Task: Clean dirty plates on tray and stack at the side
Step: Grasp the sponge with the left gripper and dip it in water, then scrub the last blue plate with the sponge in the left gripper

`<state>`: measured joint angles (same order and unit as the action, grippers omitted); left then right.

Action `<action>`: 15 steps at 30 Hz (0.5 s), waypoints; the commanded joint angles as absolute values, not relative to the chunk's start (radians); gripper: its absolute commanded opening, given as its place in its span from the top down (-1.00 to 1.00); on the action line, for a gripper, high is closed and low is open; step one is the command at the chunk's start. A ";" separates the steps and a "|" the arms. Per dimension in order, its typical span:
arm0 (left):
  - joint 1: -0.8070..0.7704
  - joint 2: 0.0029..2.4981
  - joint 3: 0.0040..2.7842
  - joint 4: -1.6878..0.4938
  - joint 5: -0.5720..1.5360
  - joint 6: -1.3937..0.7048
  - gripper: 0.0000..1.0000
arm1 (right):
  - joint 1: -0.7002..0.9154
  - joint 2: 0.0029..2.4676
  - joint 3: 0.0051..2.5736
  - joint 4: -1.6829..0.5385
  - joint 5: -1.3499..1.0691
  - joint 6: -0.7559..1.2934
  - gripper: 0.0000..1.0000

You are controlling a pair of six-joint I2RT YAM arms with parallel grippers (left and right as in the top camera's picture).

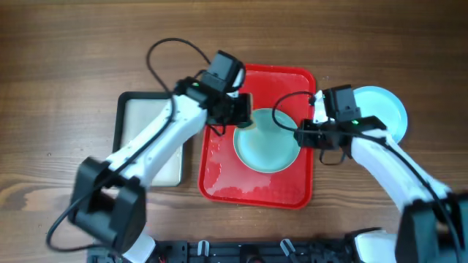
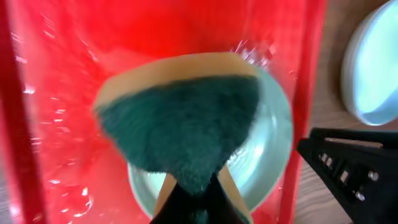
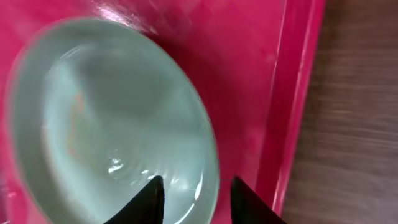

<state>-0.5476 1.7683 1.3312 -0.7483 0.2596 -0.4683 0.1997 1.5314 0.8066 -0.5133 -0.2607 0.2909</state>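
A pale blue plate (image 1: 267, 146) lies on the red tray (image 1: 219, 172). My left gripper (image 1: 243, 115) is shut on a green and yellow sponge (image 2: 180, 121) and holds it above the plate's left part (image 2: 273, 143). My right gripper (image 1: 301, 136) is open at the plate's right rim. In the right wrist view its fingers (image 3: 198, 199) straddle the rim of the plate (image 3: 106, 112), one inside and one over the tray (image 3: 249, 74), neither touching it. A second pale blue plate (image 1: 384, 109) sits on the table right of the tray, also in the left wrist view (image 2: 373, 68). The white plate is not visible.
A smaller black-rimmed tray with a pale inside (image 1: 142, 124) lies left of the red tray, partly under my left arm. The tray floor (image 2: 56, 124) looks wet and shiny. Black equipment runs along the table's front edge (image 1: 256, 252).
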 commanded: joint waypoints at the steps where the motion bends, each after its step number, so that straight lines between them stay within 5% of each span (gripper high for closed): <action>1: -0.605 1.876 1.346 -0.735 0.265 -0.506 0.92 | 0.199 1.624 0.811 -0.470 -0.289 0.300 0.45; 5: -0.655 1.950 1.346 -0.682 0.265 -0.532 0.92 | 0.199 1.695 0.811 -0.454 -0.286 0.344 0.90; 12: -0.738 2.097 1.346 -0.598 0.284 -0.585 0.92 | 0.199 1.702 0.811 -0.455 -0.286 0.345 0.91; 15: -0.721 2.100 1.349 -0.745 -0.023 -0.725 0.92 | 0.199 1.702 0.811 -0.466 -0.286 0.344 0.91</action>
<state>-0.7155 2.0399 1.3567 -0.6323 0.2527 -0.5812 0.1955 1.6684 0.8104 -0.4519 -0.2958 0.3363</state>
